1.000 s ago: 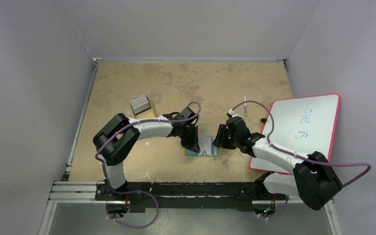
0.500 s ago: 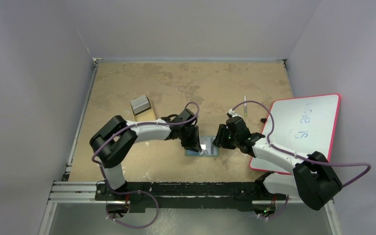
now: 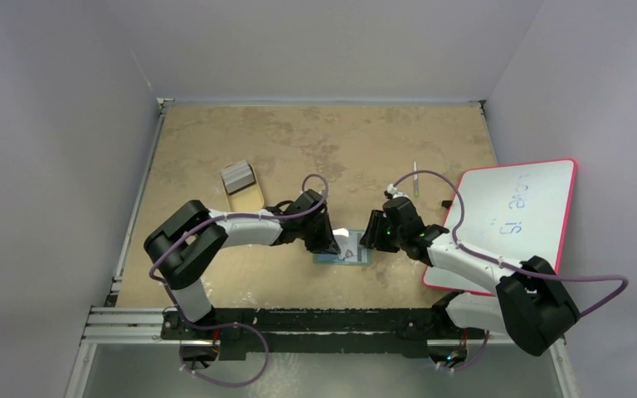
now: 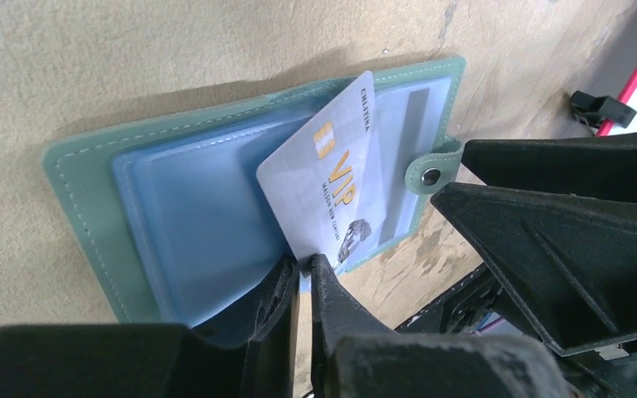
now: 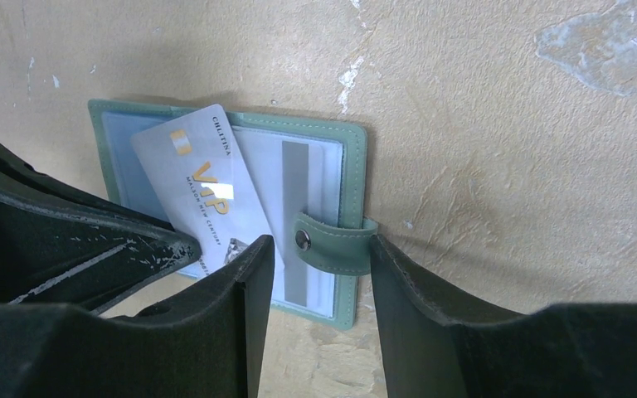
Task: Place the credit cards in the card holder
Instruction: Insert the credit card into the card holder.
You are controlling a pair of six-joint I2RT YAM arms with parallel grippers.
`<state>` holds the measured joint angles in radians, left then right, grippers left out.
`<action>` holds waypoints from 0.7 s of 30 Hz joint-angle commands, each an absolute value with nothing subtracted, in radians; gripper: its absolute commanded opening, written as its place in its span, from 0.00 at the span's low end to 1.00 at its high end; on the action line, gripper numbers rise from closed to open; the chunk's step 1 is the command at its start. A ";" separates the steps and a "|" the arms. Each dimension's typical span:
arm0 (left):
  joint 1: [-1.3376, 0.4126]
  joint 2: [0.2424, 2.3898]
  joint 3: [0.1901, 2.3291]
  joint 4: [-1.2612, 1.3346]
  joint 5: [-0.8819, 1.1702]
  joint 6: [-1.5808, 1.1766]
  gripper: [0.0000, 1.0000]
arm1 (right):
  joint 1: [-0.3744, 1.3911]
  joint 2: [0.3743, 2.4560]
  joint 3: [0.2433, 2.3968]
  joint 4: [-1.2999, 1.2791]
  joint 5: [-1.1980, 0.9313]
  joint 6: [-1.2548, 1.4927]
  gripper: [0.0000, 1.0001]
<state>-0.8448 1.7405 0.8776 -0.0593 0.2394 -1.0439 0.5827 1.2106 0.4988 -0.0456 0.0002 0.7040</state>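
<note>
Nearest me, the card holder (image 4: pixel 83 178) lies open and flat on the table (image 3: pixel 299 141), clear pockets up. The left gripper (image 4: pixel 304 267) is clamped on the near corner of a silver VIP card (image 4: pixel 332 178), which slants across the holder's right-hand pocket. In the last second that arm has turned its gripper almost in place and drawn its elbow out to the left of the holder, and the card's glint has stayed near the holder's middle. I judge it is angling the card for a pocket mouth; it is not yet seated. At the holder's right edge the right gripper (image 5: pixel 322 245) stands part open, straddling the snap tab (image 5: pixel 344 236) without gripping it. Well beyond the holder to the left, a grey stack (image 3: pixel 237 176), probably more cards, rests at a tan tray (image 3: pixel 247 199).
</note>
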 commanded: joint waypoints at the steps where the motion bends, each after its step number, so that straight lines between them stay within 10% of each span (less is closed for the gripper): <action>1: -0.844 1.689 0.853 0.010 0.195 -1.081 0.03 | 0.586 1.215 0.503 -0.017 -0.015 0.712 0.49; 21: -0.842 1.792 1.030 -0.415 0.312 -0.809 0.00 | 0.584 1.233 0.548 -0.074 -0.038 0.698 0.49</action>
